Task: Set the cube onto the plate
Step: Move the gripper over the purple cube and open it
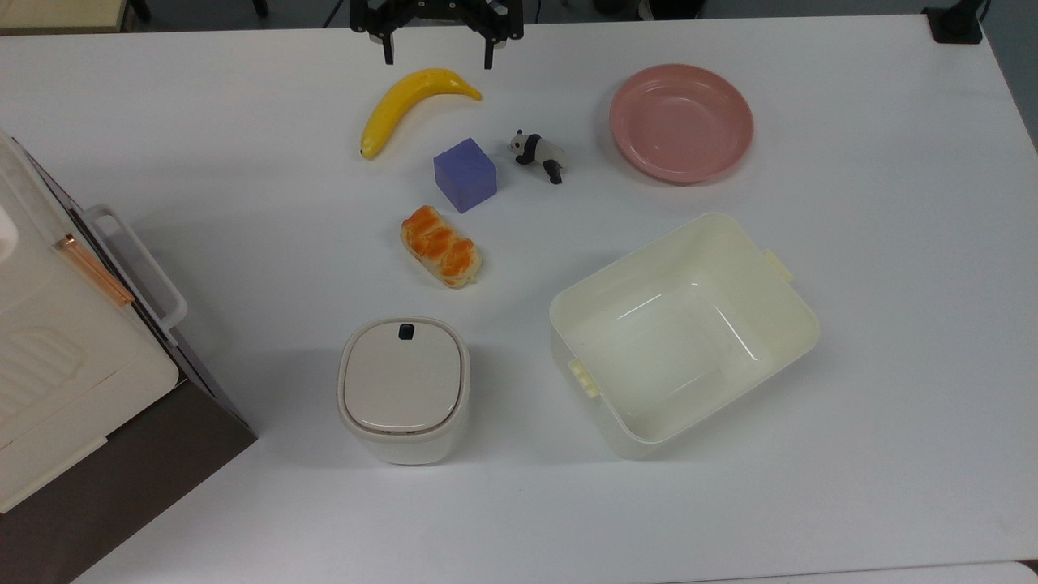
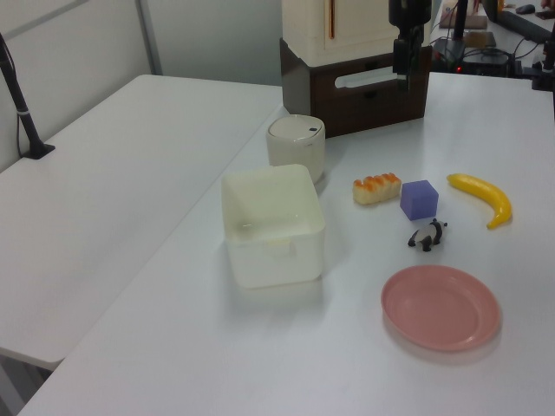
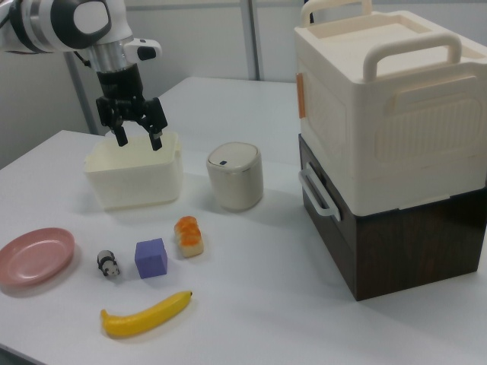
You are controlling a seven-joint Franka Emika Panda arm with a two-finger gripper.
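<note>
Right now you have one blue-purple cube (image 1: 465,174) resting on the white table (image 1: 892,324), untouched, in the middle of a loose cluster of three small items. One toy panda (image 1: 538,154) lies just beside it toward the top view's right, one bread roll (image 1: 440,245) sits just below it in the top view, and one banana (image 1: 413,105) curves above it toward the top view's left; none of them touches the cube. Your one pink plate (image 1: 681,122) holds nothing and stands well apart from the cube, beyond the panda on the top view's right. Your single gripper (image 1: 438,58) hangs in the air with its two fingers spread wide and nothing between them; in the top view it is at the upper edge, just past the banana, and in the right view (image 3: 138,139) it shows above the table in front of the tub. Farther out you can count one open cream rectangular tub (image 1: 778,284), with nothing in it, below the plate in the top view, and one small lidded cream bin (image 1: 403,389) below the bread roll. At the top view's left edge one cream storage box (image 3: 396,99) with handles sits stacked on one dark brown box (image 3: 411,243).
</note>
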